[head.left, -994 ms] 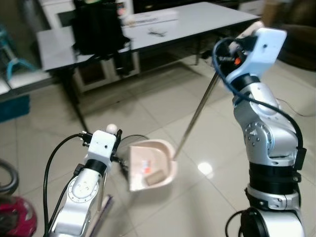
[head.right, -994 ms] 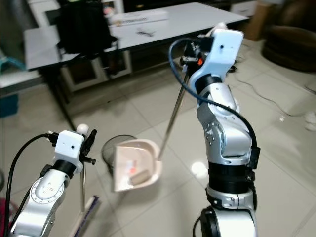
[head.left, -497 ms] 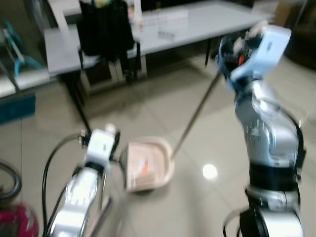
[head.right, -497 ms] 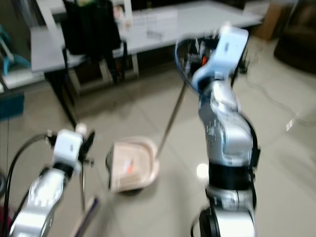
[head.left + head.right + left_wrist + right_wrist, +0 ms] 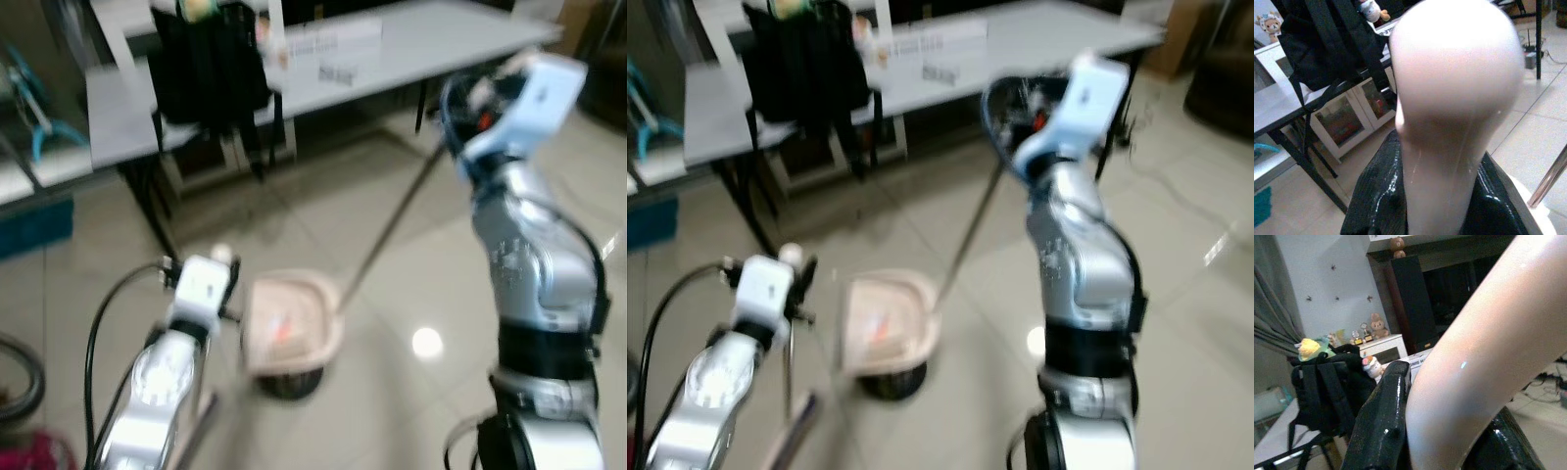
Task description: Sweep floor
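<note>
Left eye view: table (image 5: 431, 44) paper's writing blurred, prob unreadable.

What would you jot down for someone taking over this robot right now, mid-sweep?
Left gripper: shut on the broom handle, low at the robot's left.
Right gripper: shut on the dustpan handle, held high; its pole slants down to the dustpan.
Dustpan is tipped up over a dark round bin and holds some debris.
Done: debris collected.
Left: probably emptying the pan into the bin. The head views are blurred.
</note>
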`<state>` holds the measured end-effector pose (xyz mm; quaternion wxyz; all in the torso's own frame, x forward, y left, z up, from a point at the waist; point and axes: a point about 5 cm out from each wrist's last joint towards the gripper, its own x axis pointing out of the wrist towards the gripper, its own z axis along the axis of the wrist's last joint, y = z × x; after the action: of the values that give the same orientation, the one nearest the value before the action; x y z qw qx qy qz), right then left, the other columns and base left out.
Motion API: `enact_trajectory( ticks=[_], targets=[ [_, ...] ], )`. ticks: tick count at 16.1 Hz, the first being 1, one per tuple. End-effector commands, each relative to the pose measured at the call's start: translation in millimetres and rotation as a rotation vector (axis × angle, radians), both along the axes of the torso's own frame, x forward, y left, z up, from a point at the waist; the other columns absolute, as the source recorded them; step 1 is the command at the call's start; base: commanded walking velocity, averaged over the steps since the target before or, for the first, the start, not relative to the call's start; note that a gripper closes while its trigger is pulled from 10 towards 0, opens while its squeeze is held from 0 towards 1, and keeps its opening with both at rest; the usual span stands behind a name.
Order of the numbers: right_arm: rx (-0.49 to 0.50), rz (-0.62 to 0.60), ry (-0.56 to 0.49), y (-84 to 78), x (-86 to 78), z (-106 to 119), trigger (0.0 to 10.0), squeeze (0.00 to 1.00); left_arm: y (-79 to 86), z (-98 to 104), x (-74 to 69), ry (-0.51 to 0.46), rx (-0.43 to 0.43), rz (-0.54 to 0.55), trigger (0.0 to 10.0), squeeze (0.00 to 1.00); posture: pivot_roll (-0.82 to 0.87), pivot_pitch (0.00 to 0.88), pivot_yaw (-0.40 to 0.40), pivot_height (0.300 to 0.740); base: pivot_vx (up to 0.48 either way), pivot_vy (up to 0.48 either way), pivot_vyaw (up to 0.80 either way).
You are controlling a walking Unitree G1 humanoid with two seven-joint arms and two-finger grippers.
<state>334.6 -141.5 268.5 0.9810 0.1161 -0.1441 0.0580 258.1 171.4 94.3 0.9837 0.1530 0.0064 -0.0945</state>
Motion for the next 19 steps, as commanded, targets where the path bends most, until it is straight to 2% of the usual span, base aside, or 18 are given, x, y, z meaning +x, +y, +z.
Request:
enact_trajectory(
  ticks=[1,4,5,9,14,17,19],
  targets=[
    [0.026,0.050,-0.064,12.9,-3.2,14,10.0,0.00,7.4,7,2.3,-0.026,0.033,0.012,10.0,0.00,-0.05,0.000,0.072,0.740,0.420,0.000,0.00],
    [0.020,0.046,-0.065,12.7,-2.7,14,10.0,0.00,6.9,8,2.7,-0.032,0.028,0.014,10.0,0.00,-0.05,0.000,0.071,0.740,0.414,0.000,0.00],
    [0.014,0.044,-0.066,12.5,-2.4,14,10.0,0.00,6.1,11,2.8,-0.057,0.011,0.011,10.0,0.00,-0.05,0.000,0.071,0.740,0.000,0.000,0.00],
    [-0.025,0.048,-0.082,17.4,-2.7,13,10.0,0.00,8.2,8,4.2,-0.048,0.033,0.029,10.0,0.00,-0.05,0.000,0.072,0.740,0.000,0.000,0.00],
    [-0.187,0.032,-0.145,25.3,-2.9,15,10.0,0.00,7.8,10,4.8,-0.062,0.032,0.033,10.0,0.00,-0.05,0.000,0.070,0.740,0.000,0.000,0.00],
    [-0.263,0.059,-0.212,38.2,-7.0,16,10.0,0.00,6.5,10,5.4,-0.064,0.029,0.034,10.0,0.00,-0.05,0.000,0.066,0.740,0.000,0.000,0.00],
    [-0.309,0.144,-0.268,59.0,-15.0,8,10.0,0.00,6.1,11,5.9,-0.071,0.026,0.034,10.0,0.00,-0.05,0.000,0.060,0.740,0.000,0.000,0.00]
  ],
)
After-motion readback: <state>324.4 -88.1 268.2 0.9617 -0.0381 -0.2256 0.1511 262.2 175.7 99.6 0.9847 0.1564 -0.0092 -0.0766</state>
